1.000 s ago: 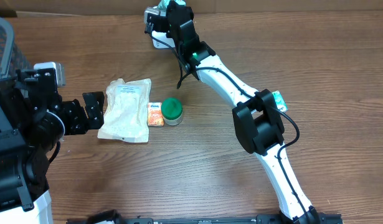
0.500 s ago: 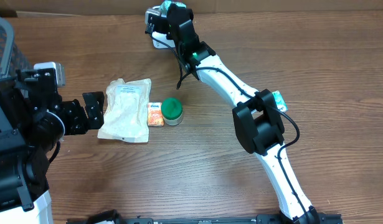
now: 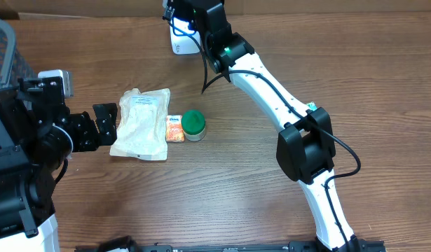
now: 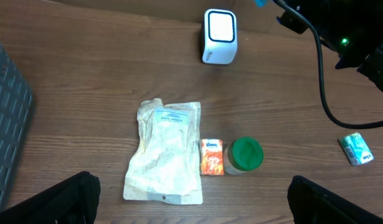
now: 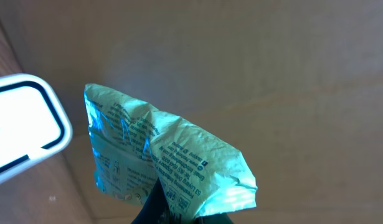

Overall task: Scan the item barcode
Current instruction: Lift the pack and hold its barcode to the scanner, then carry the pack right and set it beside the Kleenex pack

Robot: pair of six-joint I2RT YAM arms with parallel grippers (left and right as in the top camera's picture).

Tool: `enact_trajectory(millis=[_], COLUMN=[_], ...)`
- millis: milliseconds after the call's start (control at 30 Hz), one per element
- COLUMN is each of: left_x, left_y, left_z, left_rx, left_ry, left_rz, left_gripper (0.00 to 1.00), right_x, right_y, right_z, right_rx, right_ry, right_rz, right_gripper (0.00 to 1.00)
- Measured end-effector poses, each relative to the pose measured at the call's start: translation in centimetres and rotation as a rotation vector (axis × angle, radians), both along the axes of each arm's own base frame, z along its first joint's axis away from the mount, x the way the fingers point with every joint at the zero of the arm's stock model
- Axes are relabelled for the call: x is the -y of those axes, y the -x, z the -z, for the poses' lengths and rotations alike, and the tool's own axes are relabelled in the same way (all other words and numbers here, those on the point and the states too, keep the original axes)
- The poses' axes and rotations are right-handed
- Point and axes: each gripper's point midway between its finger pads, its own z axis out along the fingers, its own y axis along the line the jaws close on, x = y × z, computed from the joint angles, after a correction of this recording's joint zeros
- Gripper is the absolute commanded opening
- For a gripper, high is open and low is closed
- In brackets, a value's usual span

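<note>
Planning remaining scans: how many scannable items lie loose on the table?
4: crinkled white plastic pouch, small orange packet and green-lidded jar in a row; small teal packet apart, beside the right arm, which may hide more.

surface: brown wood-grain counter (image 3: 383, 84) | far edge: tan cardboard wall (image 3: 327, 5) | far left: grey mesh basket (image 3: 1, 52) | light: even

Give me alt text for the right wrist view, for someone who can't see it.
A crinkled green packet fills the middle, pinched from below by the shut right gripper. The lit face of the white scanner shows at the left edge, close to the packet.
</note>
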Motion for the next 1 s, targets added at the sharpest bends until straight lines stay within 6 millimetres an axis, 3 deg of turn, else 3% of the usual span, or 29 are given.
enact_trajectory(millis=[200,300,367,467,567,667,733,833,1000], left_x=[0.0,0.0,0.0,0.0,0.0,0.0,0.0,0.0,0.0], left_y=[0.0,0.0,0.0,0.0,0.0,0.0,0.0,0.0,0.0], left_z=[0.0,0.0,0.0,0.0,0.0,0.0,0.0,0.0,0.0], left_rx=[0.000,0.000,0.000,0.000,0.000,0.000,0.000,0.000,0.000], left_ry=[0.000,0.000,0.000,0.000,0.000,0.000,0.000,0.000,0.000], left_rz=[0.000,0.000,0.000,0.000,0.000,0.000,0.000,0.000,0.000], left_gripper=[0.99,1.00,1.00,0.99,0.99,1.00,1.00,1.00,0.99], right_x=[-0.1,0.7,1.6,4.8,10.1,16.1,20.1,25.1,30.3], right_y=[1.5,3.4,5.2,9.2,13.7,16.9,18.5,19.9,19.2], right_z=[1.5,0.2,-1.8,-6.1,-10.2,-11.6,-10.9,-7.7,-0.7], right_rx=[-0.148,-0.244,-0.302,-0.402,-0.495,-0.582,-0.646,-0.760,-0.881], right_ry=[-0.163,-0.284,-0.399,-0.606,-0.806,-0.944,-1.008,-1.056,-1.097], right_rz=[0.039,0.077,0.121,0.231,0.358,0.504,0.625,0.828,1.065], right_gripper=[0.04,0.04,0.04,0.04,0.04,0.04,0.04,0.04,0.04])
